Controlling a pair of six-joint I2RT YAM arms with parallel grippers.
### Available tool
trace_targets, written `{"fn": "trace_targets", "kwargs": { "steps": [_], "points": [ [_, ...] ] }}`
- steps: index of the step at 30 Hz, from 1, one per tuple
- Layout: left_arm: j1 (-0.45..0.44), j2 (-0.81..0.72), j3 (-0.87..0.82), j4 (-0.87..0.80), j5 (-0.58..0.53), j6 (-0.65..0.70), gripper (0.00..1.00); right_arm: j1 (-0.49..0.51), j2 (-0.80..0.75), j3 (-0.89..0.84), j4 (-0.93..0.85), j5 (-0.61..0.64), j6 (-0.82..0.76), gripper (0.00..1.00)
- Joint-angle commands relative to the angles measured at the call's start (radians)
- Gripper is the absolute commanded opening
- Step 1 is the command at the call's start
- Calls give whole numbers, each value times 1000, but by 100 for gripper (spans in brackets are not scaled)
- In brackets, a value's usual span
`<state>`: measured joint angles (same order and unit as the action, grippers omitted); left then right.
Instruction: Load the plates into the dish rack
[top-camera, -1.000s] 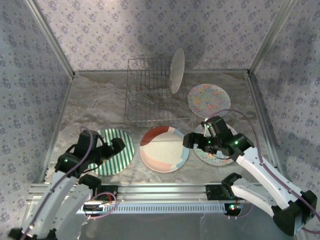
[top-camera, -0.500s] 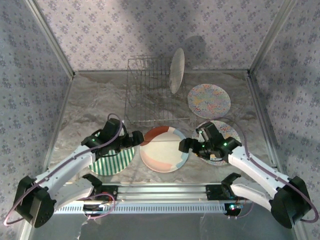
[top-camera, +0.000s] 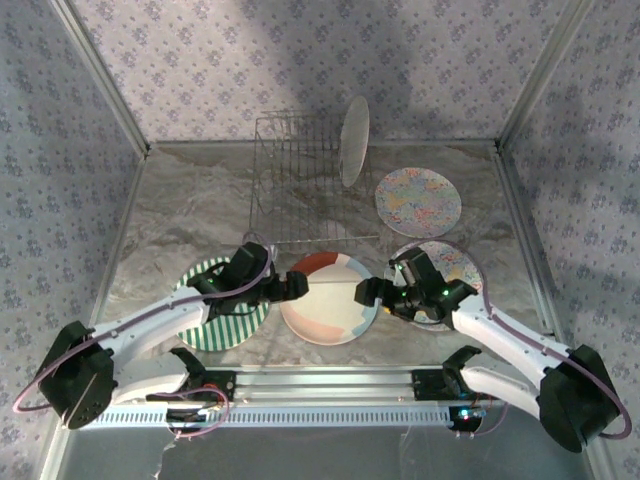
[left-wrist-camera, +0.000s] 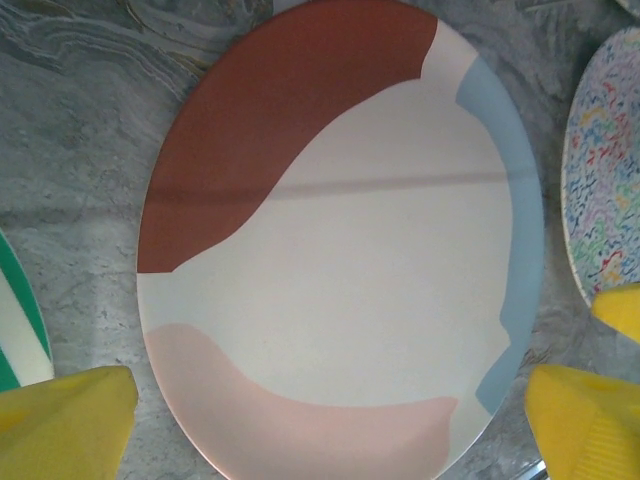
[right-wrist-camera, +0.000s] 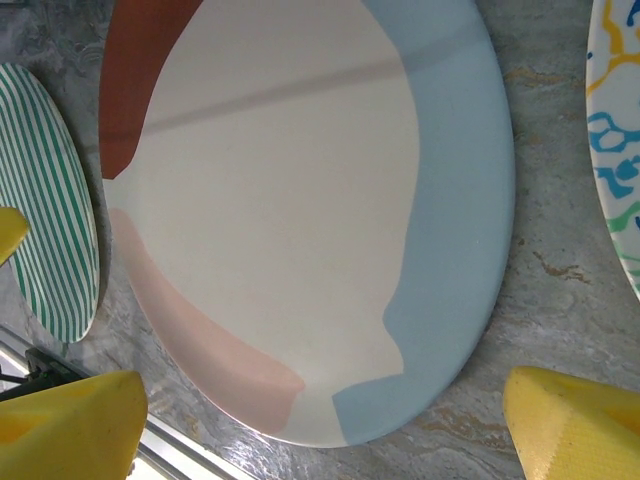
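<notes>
Left wrist: smooth round cream plate (left-wrist-camera: 340, 250)

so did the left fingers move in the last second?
Yes: the left fingers went rightward, from over the green-striped plate to the left edge of the cream plate.

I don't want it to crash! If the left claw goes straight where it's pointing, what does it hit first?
The left claw would likely meet the cream plate first; it lies straight ahead, though depth is unclear.
</notes>
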<state>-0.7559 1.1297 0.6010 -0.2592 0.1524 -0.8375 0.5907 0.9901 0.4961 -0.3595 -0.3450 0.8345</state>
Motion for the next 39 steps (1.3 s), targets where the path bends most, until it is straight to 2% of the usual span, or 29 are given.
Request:
{"fn": "trace_targets", "kwargs": {
  "steps": [1, 24, 39],
  "points": [
    [-13, 29, 23, 5, -15, 35, 99, -8, -15, -24, 24, 6, 23, 94],
    [-59, 187, 51, 81, -32, 89, 99, -3, -27, -69, 55, -3, 90, 93],
    [-62, 171, 9, 87, -103, 84, 99, 15, 67, -71, 127, -8, 118, 92]
  ]
}}
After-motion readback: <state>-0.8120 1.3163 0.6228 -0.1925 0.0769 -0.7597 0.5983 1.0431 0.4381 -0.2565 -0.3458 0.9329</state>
